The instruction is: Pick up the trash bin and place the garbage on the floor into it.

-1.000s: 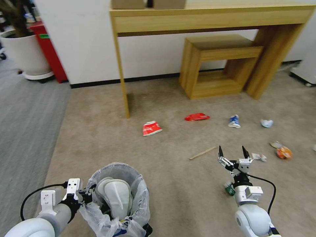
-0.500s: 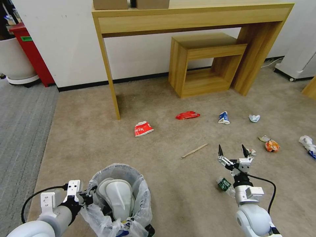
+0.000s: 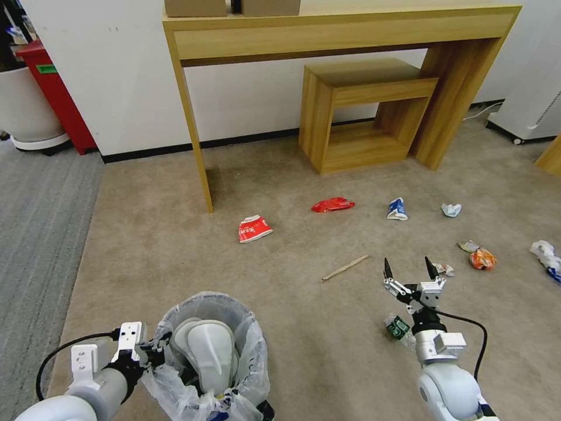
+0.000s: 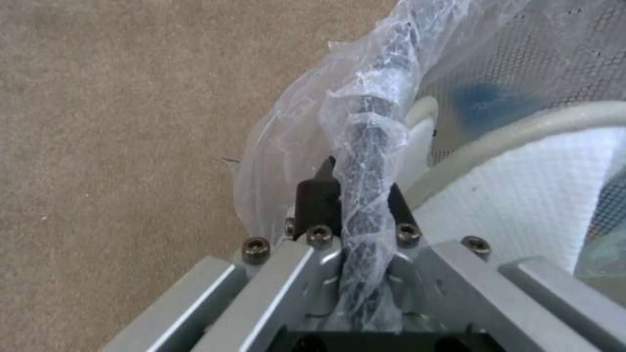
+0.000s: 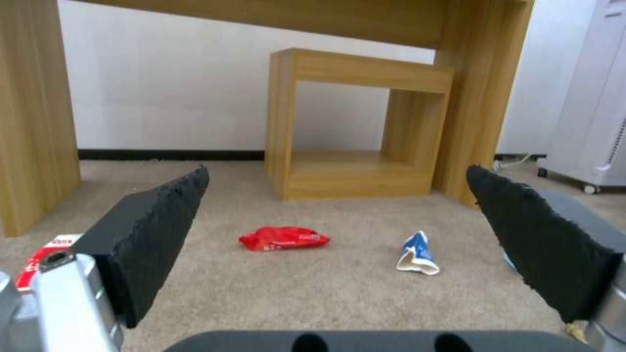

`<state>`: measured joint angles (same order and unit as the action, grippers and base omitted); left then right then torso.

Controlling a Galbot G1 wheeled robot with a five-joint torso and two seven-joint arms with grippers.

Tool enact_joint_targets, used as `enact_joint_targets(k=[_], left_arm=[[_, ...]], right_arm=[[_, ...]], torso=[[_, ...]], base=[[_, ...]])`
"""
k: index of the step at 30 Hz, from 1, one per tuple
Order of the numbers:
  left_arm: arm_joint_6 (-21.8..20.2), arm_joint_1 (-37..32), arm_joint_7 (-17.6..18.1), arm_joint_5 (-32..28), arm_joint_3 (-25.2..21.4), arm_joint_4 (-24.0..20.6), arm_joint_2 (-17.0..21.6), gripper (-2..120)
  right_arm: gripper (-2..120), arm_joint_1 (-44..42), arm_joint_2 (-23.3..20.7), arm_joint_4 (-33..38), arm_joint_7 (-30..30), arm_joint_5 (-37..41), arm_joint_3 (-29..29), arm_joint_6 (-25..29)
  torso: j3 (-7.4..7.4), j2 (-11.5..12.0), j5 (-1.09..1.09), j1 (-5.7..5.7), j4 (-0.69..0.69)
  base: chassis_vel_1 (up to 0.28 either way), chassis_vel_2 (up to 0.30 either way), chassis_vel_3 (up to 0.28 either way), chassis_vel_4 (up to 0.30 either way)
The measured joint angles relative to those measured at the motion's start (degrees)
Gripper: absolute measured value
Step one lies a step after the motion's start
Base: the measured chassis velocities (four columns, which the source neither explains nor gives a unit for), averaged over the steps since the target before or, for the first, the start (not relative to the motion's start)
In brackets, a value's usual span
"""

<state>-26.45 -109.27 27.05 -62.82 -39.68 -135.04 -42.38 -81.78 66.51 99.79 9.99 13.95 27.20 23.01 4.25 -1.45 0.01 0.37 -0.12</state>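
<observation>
The trash bin [image 3: 245, 351], lined with a crinkly bag, holds white slippers [image 3: 204, 351]. My left gripper [image 3: 153, 351] is shut on the bin's rim [image 4: 365, 161] through the plastic. Farther right, my right gripper [image 3: 407, 270] hangs open over the carpet, its pads [image 5: 156, 230] wide apart. A green-label bottle [image 3: 398, 327] lies beside that arm. Ahead lie a wooden stick [image 3: 345, 268], a red-white cup [image 3: 253, 228], a red wrapper [image 3: 332, 204] [image 5: 283, 238], a blue-white carton [image 3: 397, 209] [image 5: 416, 253], crumpled paper [image 3: 451, 209] and an orange wrapper [image 3: 482, 258].
A wooden console table [image 3: 339, 29] stands against the wall with a low wooden stool [image 3: 368, 117] under it. A red cabinet [image 3: 52, 99] and a white planter [image 3: 23, 111] are at far left, a white appliance [image 3: 526, 111] at far right.
The camera swung to the right early on, bringing more litter into view at the right. The right gripper has edged slightly to the left. The left gripper keeps its hold on the bin.
</observation>
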Motion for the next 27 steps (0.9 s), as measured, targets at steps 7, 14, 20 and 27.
enact_joint_targets(k=[7, 14, 20, 27], left_arm=[[-0.2, 0.1, 0.1, 0.0, 0.2, 0.3, 0.2, 0], [-0.3, 0.5, 0.1, 0.2, 0.5, 0.8, 0.2, 0], [-0.3, 0.9, 0.2, 0.4, 0.7, 1.4, 0.7, 0], [-0.2, 1.1, 0.3, 0.5, 1.2, 1.9, 0.7, 0]], right_arm=[[100, 0.4, 0.0, -0.4, -1.5, 1.4, 0.5, -0.1], [100, 0.9, 0.1, -0.9, -1.6, 1.4, 0.1, -0.4], [100, 2.0, 0.1, -2.6, -1.8, 0.4, -0.7, 2.0], [100, 2.7, 0.4, -3.4, -2.2, 0.0, -1.0, 2.8]], torso=[[0.00, 0.0, -0.01, 0.00, 0.00], [0.00, 0.0, 0.00, 0.00, 0.00], [0.00, 0.0, 0.00, 0.00, 0.00], [0.01, 0.0, 0.00, 0.01, 0.00]], base=[[0.000, 0.000, 0.000, 0.000], [0.000, 0.000, 0.000, 0.000], [-0.050, 0.041, 0.041, -0.047], [-0.031, 0.027, 0.033, -0.027]])
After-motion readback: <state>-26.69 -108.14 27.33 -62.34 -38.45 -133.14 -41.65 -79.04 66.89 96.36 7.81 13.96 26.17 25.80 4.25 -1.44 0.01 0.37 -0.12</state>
